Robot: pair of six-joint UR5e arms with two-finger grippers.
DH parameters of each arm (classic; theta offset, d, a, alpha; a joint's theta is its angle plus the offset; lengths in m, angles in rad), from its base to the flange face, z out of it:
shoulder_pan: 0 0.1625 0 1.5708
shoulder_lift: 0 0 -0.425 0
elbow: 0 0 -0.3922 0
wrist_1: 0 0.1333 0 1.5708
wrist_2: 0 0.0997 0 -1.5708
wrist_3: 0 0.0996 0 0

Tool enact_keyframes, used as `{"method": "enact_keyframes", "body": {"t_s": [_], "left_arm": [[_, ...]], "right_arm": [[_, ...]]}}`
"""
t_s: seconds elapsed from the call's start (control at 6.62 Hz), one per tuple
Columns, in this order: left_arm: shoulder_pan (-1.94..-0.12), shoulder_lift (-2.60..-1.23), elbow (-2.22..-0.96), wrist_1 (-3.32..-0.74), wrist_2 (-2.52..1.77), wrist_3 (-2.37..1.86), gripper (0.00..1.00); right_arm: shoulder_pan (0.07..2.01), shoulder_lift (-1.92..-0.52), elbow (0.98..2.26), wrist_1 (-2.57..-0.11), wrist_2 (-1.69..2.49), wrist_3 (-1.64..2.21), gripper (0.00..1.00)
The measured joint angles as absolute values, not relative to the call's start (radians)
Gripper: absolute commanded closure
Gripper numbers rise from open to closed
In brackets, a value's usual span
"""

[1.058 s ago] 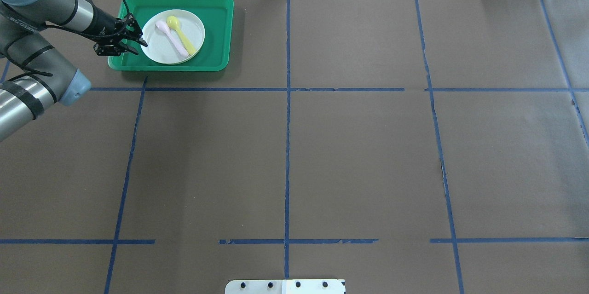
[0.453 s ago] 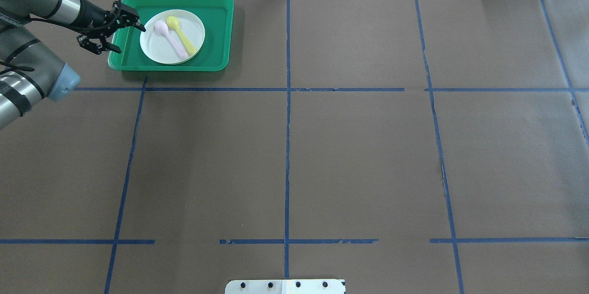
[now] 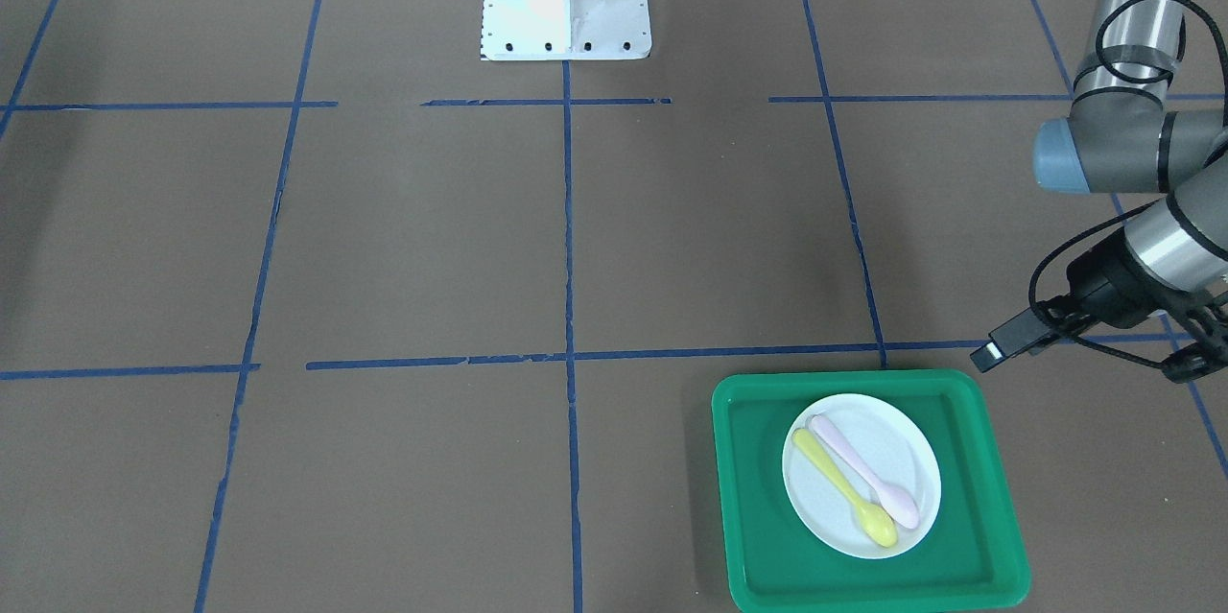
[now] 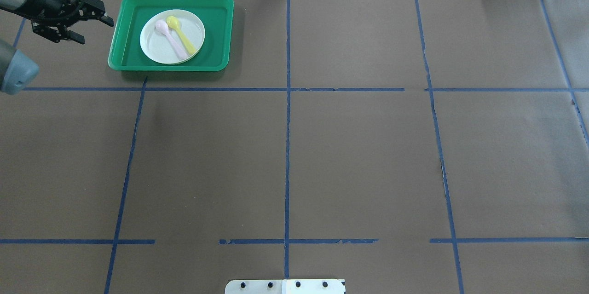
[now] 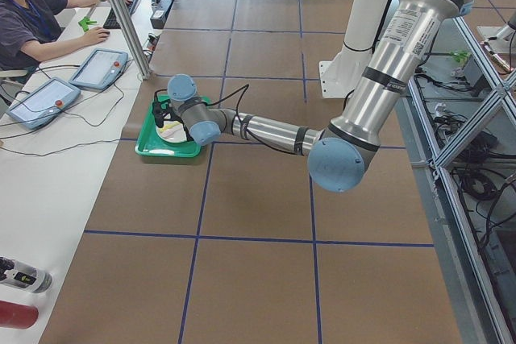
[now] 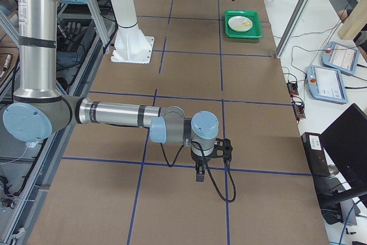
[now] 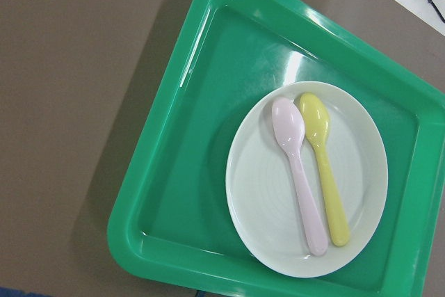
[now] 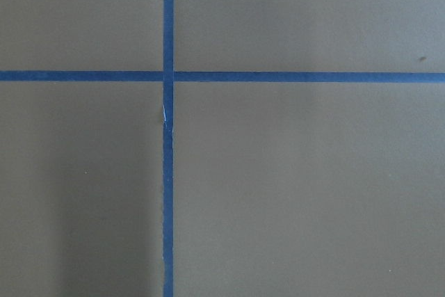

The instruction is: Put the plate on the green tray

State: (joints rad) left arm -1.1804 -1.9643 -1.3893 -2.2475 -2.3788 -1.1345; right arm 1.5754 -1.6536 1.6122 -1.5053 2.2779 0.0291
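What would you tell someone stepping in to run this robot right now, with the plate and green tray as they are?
Left hand: open and empty, beside the green tray, touching nothing.
Right hand: far from the tray; I cannot tell whether it is open or shut.
Plate: lies flat inside the tray, with a pink spoon and a yellow spoon side by side on it.
Done: the plate is on the tray and released.
Left: nothing on the plate itself; probably only parking the left arm.
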Motion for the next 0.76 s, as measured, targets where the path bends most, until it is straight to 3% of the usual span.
{"method": "enact_keyframes", "body": {"t_s": [0.45,0.76], "left_arm": [[-1.282,-1.832,-1.601,-1.958,-2.325,-0.566,0.00],[-1.358,-1.757,-1.661,-1.788,-2.262,-0.139,0.00]], "right_arm": [[1.575,-1.654,1.612,-1.506,2.278,0.029,0.00],[1.575,-1.654,1.612,-1.506,2.278,0.029,0.00]]}}
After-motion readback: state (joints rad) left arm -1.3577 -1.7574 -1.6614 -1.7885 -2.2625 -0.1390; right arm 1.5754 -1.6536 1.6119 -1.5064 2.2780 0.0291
